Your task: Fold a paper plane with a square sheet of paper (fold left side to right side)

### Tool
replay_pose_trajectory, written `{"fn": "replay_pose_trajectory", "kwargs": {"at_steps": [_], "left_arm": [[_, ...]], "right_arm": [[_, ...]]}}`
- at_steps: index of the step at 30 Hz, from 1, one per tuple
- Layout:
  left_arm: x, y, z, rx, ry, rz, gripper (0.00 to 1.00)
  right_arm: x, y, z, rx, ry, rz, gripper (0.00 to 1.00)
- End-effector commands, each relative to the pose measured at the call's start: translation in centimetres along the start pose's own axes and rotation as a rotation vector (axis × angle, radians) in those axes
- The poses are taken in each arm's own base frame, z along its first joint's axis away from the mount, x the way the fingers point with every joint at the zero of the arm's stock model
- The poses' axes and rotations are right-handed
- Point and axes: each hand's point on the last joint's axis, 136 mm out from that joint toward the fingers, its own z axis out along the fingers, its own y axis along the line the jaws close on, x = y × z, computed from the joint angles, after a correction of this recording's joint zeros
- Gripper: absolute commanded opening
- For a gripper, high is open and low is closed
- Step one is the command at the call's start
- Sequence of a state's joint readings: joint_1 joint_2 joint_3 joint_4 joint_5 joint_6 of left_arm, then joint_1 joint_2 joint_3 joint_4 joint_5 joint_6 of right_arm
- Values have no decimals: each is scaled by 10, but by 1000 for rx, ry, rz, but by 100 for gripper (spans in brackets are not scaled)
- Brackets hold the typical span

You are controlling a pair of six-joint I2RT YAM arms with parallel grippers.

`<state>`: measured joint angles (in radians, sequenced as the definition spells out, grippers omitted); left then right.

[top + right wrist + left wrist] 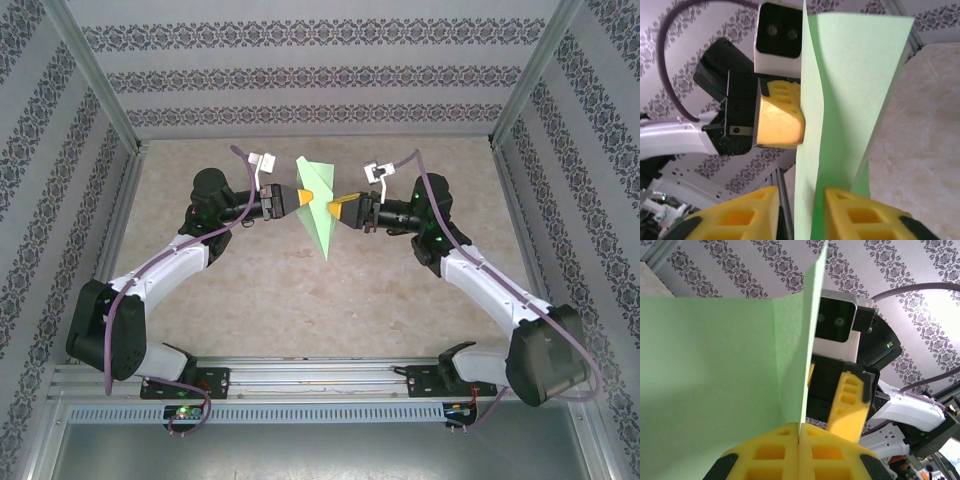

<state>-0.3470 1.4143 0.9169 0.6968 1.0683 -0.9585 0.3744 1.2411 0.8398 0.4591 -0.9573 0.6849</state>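
Both arms look alike from here: the left arm [165,268] at lower left and the right arm [492,285] at lower right wear white shells over bulky black joints. Each is bolted through a black foot [185,382] to the silver rail [320,375] along the bottom edge. A thin purple cable [113,305] loops along each arm up to a small white camera box [266,162] near the wrist, and the left gripper [306,198] and right gripper [337,205] end in blunt yellow fingers [837,202] moulded with square pockets and set in black housings, with tiny green lights [437,239] glowing on the joints.
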Motion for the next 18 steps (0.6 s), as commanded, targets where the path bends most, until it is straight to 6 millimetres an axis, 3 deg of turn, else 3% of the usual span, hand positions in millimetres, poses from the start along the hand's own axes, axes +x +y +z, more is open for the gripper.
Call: {"fn": "replay_pose_trajectory", "kwargs": {"at_steps": [1,8,13,18], "left_arm": [[-12,-23,-1,27,-40,112,0],[-18,-30,4,35,-64,154,0],[-18,-37,10,71,-55,167,0],[-15,-39,17,97,-41,163,0]], "right_arm": [[-12,6,-22,50,-80,-56,40],[4,-20,-57,180,-126,17,72],[20,-16,-52,152,-93,44,92],[29,-2,-34,85,-37,19,96]]}}
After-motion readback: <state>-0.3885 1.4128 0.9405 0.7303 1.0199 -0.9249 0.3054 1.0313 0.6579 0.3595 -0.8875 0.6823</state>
